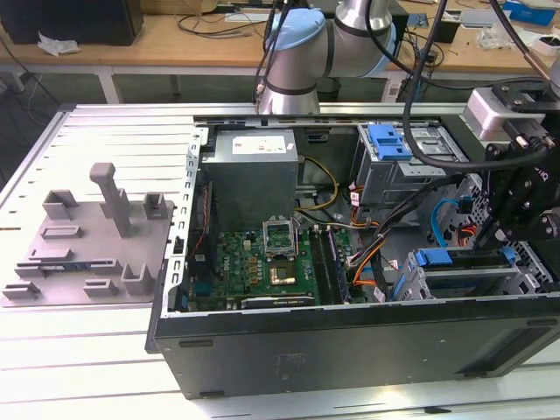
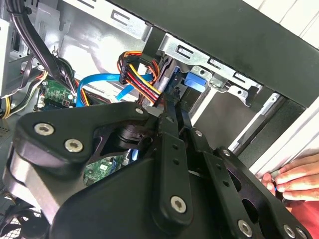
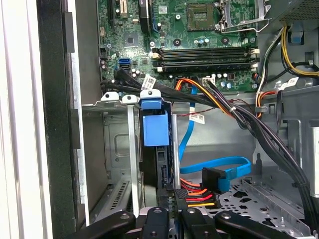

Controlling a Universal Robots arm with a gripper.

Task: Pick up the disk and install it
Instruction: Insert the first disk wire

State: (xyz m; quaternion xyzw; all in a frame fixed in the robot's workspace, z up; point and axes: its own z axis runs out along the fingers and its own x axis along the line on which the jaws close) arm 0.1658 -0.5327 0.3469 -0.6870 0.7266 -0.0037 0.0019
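The hand's black linkage lies nearest the lens in both wrist views, and its two fingers run down close together. The hand (image 3: 172, 200) is clenched on the near end of the disk (image 3: 155, 149), whose thin dark edge runs straight out from between the fingers.

The disk stands on edge inside the silver drive cage (image 3: 117, 144), at the corner of the open computer case (image 1: 350, 350) towards the exterior view's right. The blue tab of its caddy rail shows at the far end, against the cage's upper lip. Its long axis therefore runs level away from the hand, while the fingers point down into the cage. In the exterior view that axis runs along the case's near wall, from the hand's end towards the exterior view's left.

It seems to be well into the cage. How fully it is seated I cannot tell.

A bundle of orange, red and yellow power leads (image 3: 198, 196) lies just beside the fingers. A blue data cable (image 3: 224, 167) loops nearby on the perforated floor. The motherboard (image 3: 199, 30) lies beyond the cage.

In the second wrist view a person's fingers (image 2: 291, 177) rest at the outer edge of the case. The grey fixture plate (image 1: 87, 236) sits on the table (image 1: 87, 385), well apart from the hand, with a thin circuit board held in its slotted holders.
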